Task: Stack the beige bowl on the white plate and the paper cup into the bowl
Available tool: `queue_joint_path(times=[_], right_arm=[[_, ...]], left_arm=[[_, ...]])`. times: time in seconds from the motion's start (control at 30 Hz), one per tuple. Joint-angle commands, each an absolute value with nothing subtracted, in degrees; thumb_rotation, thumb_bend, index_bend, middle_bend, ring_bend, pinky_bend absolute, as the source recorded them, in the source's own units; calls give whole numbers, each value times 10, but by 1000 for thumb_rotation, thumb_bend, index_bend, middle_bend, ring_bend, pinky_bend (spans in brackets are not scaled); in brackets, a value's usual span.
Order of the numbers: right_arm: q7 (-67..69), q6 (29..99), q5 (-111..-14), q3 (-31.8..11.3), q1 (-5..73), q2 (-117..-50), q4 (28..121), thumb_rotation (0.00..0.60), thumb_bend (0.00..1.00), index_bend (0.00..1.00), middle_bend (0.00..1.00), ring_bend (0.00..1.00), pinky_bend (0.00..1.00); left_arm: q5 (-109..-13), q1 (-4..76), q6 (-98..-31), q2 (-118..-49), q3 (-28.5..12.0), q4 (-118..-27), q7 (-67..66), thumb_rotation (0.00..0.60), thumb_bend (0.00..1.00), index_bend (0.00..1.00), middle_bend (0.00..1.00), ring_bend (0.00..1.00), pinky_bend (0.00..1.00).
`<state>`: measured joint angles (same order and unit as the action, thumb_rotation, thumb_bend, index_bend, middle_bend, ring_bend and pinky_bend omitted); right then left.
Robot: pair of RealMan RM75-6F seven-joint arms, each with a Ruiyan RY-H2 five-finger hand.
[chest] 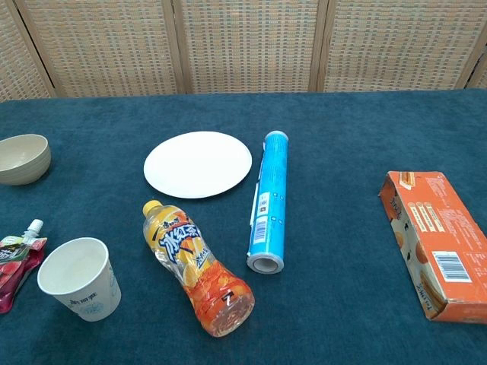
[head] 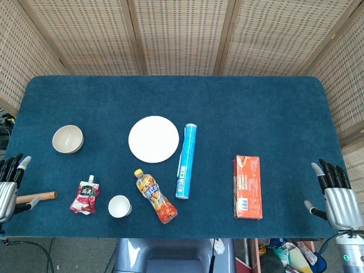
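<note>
waiting at the start, by the look of it: nothing is stacked yet. beige bowl (head: pixel 68 139) sits upright on the blue table (head: pixel 227 102) at the left, well apart from the white plate (head: pixel 153 139), which lies bare near the middle. paper cup (head: pixel 119 206) stands upright near the front edge, between a red drink pouch (head: pixel 85 195) and an orange juice bottle (head: pixel 156 196) lying on its side. cup is empty, mouth up. a blue tube (head: pixel 186 161) lies just right of the plate, an orange box (head: pixel 247 186) further right, a wooden stick (head: pixel 36 197) by the left edge.

left hand (head: pixel 10 185) hovers at the left table edge, fingers apart and straight, holding nothing. right hand (head: pixel 335 193) at the right edge, same: fingers spread, empty. neither touches any task item. chest view shows no hands.

both steps left: bowl onto plate, then cup into bowl. left hand is nearer the bowl and cup, so it likely does the work. bottle lies close to the cup and could get knocked on the reach.
</note>
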<state>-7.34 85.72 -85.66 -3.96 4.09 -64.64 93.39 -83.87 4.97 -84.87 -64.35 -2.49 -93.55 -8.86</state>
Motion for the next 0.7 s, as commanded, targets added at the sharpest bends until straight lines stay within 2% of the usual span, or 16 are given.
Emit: queue_joint_path(times=[0.03, 0.7], right_arm=[[-73, 857, -857, -39, 41, -646, 933, 600, 169, 0, 0, 0, 0], [-71, 864, -859, -41, 38, -646, 935, 600, 169, 0, 0, 0, 0]], left_arm=[[-838, 50, -848, -644, -25, -935, -89, 600, 30, 0, 0, 0, 0], [-840, 50, -847, -642, -24, -939, -92, 600, 34, 0, 0, 0, 0]])
